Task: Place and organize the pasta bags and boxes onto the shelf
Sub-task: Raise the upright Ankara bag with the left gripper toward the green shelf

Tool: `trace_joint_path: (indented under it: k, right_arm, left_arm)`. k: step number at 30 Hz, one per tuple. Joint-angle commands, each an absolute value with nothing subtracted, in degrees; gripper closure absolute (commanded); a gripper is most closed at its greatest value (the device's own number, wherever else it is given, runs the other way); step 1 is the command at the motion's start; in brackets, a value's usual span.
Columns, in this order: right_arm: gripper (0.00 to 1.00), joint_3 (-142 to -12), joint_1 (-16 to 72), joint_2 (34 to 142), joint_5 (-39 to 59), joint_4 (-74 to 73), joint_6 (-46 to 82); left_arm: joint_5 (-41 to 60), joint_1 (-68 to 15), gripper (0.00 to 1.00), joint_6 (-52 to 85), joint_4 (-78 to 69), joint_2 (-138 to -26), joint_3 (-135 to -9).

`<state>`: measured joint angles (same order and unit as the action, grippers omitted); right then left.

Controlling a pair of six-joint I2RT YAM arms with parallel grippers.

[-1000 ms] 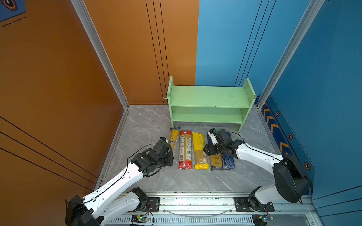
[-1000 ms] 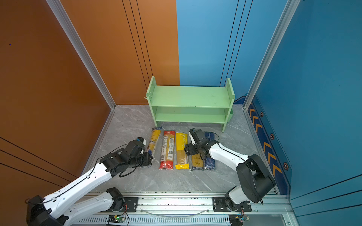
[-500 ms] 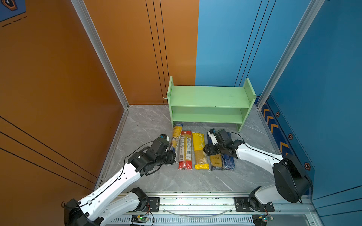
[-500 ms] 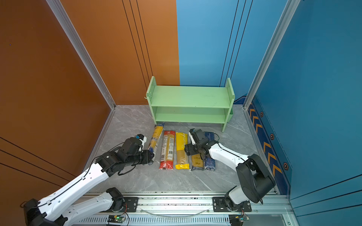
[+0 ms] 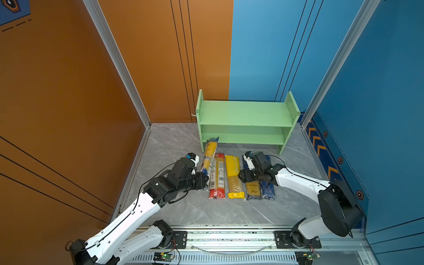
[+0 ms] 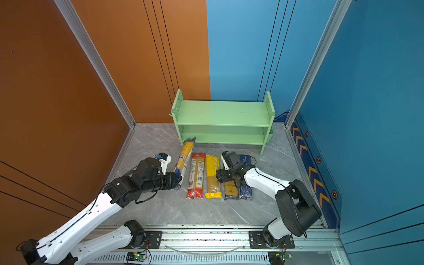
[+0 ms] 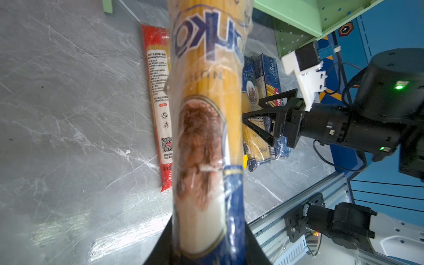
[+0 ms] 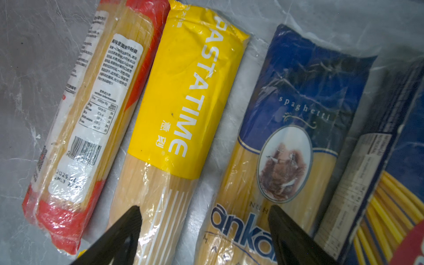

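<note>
Ankara bag (image 5: 210, 158) is pinched at its near end in your left gripper (image 5: 205, 181), tip by the left post of the shelf (image 5: 245, 112). Lift the tip clear of the lower tier first; end-held, it'll likely sag. Right gripper (image 8: 205, 207) hangs spread over the other packs (image 5: 232, 176).

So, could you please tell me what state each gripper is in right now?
Left gripper: shut on the leftmost ankara bag.
Right gripper: open, holding nothing.

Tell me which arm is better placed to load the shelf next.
Left. The left gripper is shut on an ankara spaghetti bag, its far end pointing at the shelf, whose tiers are bare. The right gripper hangs open over the floor packs, holding nothing.
</note>
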<state>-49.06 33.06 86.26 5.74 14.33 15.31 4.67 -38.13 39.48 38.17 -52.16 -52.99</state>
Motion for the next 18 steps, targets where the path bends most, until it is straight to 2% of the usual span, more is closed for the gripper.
trace_joint_path:
  k: [1, 18]
  right_arm:
    - [0.15, -49.14, 33.40, 87.01, 5.71, 13.81, 14.94]
    - [0.15, -48.95, 33.48, 87.36, 5.73, 13.82, 15.18]
  left_arm:
    - [6.15, -38.58, 1.00, 37.09, 31.32, -50.32, -57.86]
    - [8.95, -38.66, 1.00, 33.42, 27.01, -53.10, -66.89]
